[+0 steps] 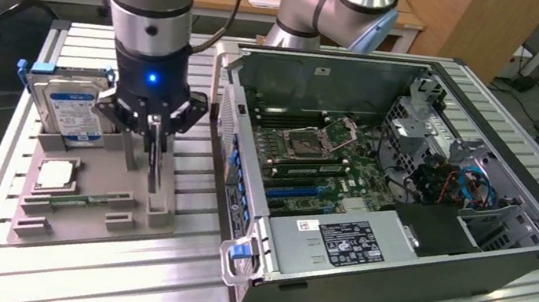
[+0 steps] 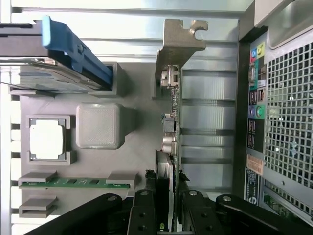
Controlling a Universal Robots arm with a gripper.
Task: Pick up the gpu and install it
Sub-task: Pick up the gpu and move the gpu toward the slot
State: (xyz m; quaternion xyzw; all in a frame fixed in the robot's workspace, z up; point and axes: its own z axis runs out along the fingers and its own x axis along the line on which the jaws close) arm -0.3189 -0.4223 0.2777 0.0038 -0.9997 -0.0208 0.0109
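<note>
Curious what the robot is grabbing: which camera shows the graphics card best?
The wrist view: the gpu stands edge-on, silver bracket plain, clamped by the gripper. In the exterior view it is a thin dark sliver.

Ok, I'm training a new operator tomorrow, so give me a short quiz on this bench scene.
1. True or false: the graphics card already sits inside the computer case.
2. The card is: A) lying flat B) upright on its edge C) leaning on the case.
3. Fill in: the gripper is closed on the ___.
Key: 1 false; 2 B; 3 graphics card.
</note>
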